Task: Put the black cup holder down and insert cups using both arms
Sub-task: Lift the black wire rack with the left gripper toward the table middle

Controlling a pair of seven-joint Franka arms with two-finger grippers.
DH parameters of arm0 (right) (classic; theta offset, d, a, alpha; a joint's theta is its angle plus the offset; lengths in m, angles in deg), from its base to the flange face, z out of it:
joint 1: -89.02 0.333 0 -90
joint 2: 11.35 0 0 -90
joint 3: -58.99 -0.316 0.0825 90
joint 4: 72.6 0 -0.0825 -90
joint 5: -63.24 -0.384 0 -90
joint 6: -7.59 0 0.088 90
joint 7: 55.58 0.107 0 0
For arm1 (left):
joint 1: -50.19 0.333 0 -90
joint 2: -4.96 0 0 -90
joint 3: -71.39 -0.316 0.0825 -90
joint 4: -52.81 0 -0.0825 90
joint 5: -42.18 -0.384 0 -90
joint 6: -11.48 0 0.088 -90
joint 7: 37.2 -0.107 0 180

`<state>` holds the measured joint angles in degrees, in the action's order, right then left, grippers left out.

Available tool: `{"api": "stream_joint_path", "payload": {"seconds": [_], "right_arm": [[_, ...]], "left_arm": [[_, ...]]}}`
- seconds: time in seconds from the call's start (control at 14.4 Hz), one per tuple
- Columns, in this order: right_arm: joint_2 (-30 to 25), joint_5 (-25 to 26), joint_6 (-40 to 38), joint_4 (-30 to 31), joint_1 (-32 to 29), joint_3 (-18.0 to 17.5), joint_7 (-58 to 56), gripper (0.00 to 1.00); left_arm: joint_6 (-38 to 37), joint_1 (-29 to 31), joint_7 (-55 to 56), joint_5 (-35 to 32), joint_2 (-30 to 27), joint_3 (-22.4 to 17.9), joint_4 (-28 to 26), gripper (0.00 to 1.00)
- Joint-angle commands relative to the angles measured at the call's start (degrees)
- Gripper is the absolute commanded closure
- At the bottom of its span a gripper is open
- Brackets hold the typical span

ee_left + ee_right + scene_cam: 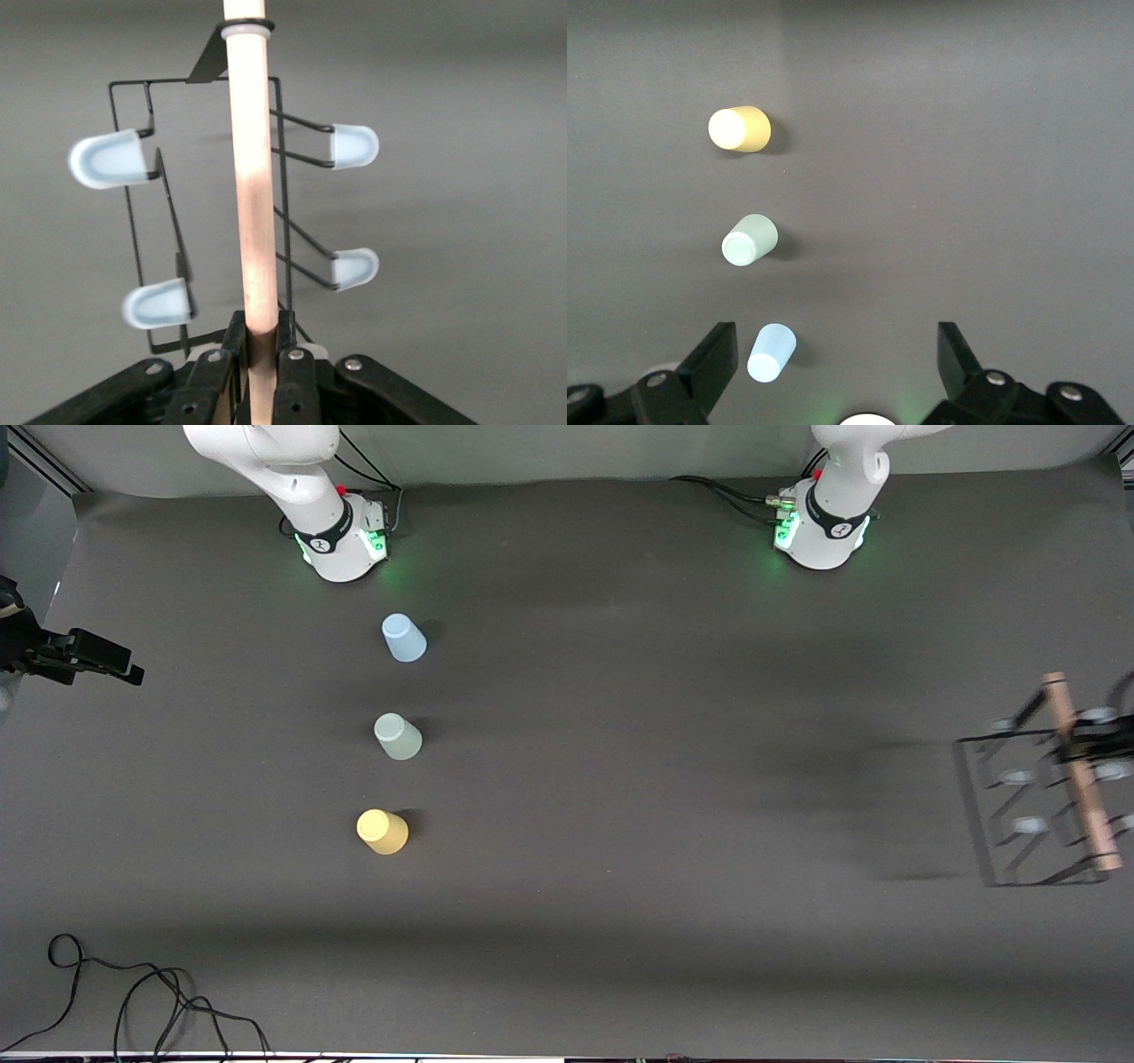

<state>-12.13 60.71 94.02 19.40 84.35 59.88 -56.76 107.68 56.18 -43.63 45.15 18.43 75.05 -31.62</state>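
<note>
The black cup holder (1045, 797) is up in the air over the left arm's end of the table (620, 921), gripped by the left pincer (1103, 746) clamped tight on its light wooden rod handle (1079, 771). In the left wrist view the fingers (213, 376) pinch the rod close to one end, so the wire rack hangs long past the grip.

Step in hand, as I read it: carry the rack toward the middle of the table and set it down. To do it well: keep the rod level so the rectangular base lands flat, lower straight, and release only once all of the base rests on the cloth. The off-centre grip could let it swing or tip, so go slow. Land it well apart from the cup row, within reach of both arms.

Counts, near to far from the front camera:
- cable (133, 1001) loose at the near table edge, one.
- yellow cup (383, 832), one, mouth down.
- pale green cup (398, 736), one, mouth down.
- light blue cup (403, 638), one, mouth down, closest to the right arm's base (345, 545).
- three cups total, in one row, well apart.
- pale prong tips: four clear in the left wrist view, e.g. (106, 159); more are likely hidden.
- two arms, two bases lit green.

The right pincer (75, 657) waits over the right arm's end, spread wide with nothing in it.
</note>
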Motion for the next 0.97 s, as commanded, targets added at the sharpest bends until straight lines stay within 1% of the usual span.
{"api": "stream_joint_path", "payload": {"seconds": [0.0, 0.14, 0.35, 0.42, 0.56, 0.7, 0.9], "right_arm": [[-0.27, -0.36, -0.73, -0.33, 0.09, 0.16, 0.83, 0.00], [-0.27, -0.54, -0.56, -0.33, 0.27, -0.27, 1.45, 0.00], [-0.27, -0.89, -0.47, -0.33, 2.98, -0.28, 7.05, 0.00], [-0.19, -0.98, -0.47, -0.16, 4.30, -0.28, 9.08, 0.00], [0.08, -1.07, -0.12, 0.11, 6.94, -0.28, 13.91, 0.00], [0.34, -1.07, 1.54, 1.59, 9.49, -0.28, 18.31, 0.00], [0.08, -1.07, 7.34, 6.42, 13.00, -0.28, 24.02, 0.00]], "left_arm": [[-1.98, -8.50, 15.33, -0.16, 1.19, 3.63, 4.70, 1.00], [-1.46, -15.80, 26.67, -0.34, 3.65, 5.39, 7.25, 1.00], [-1.01, -27.92, 41.10, -0.34, 7.95, 5.40, 11.20, 1.00], [-0.93, -32.05, 44.71, -0.34, 9.88, 5.40, 13.21, 1.00], [-0.92, -38.39, 52.62, -0.34, 14.36, 5.40, 17.69, 1.00], [-0.92, -42.36, 55.55, -0.34, 17.45, 5.40, 20.34, 1.00], [1.44, -44.57, 57.40, -1.30, 19.12, 5.40, 18.87, 1.00]]}}
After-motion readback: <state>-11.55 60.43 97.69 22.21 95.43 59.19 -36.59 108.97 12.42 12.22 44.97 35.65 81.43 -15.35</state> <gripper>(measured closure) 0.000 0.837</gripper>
